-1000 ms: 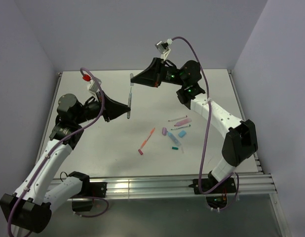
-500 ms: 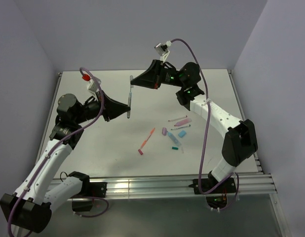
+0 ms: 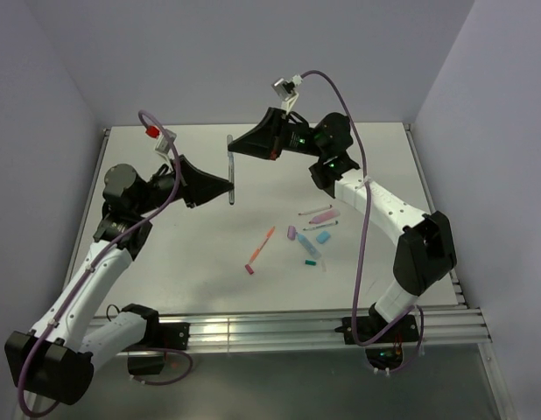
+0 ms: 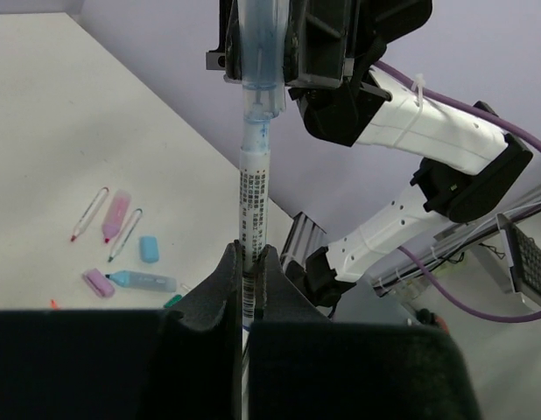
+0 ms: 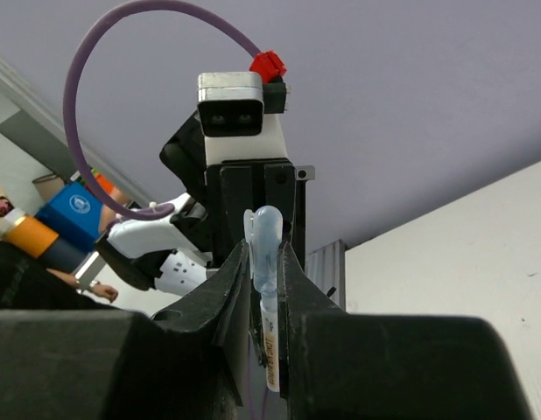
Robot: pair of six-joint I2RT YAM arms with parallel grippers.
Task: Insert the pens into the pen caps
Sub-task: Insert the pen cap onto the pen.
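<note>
A whitish pen (image 3: 231, 175) with black print hangs upright in the air above the table's back middle. My left gripper (image 3: 232, 190) is shut on its lower barrel (image 4: 252, 201), with fingertips (image 4: 228, 262) pressed to both sides. My right gripper (image 3: 231, 147) is shut on a translucent light-blue pen cap (image 5: 268, 238) at the pen's upper end. In the left wrist view the pen's tip sits inside that cap (image 4: 258, 70). On the table lie an orange-red pen (image 3: 260, 248), a pink pen (image 3: 326, 214), a blue pen (image 3: 307, 248), a lilac cap (image 3: 291, 234) and a light-blue cap (image 3: 323, 236).
Two thin pens (image 3: 316, 210) (image 3: 321, 226) lie among the loose ones right of centre on the white table (image 3: 165, 254). Walls close the table at the back and both sides. A metal rail (image 3: 279, 328) runs along the near edge.
Both grippers have kept the pen and cap in about the same place, still joined. The things on the table have not moved.
</note>
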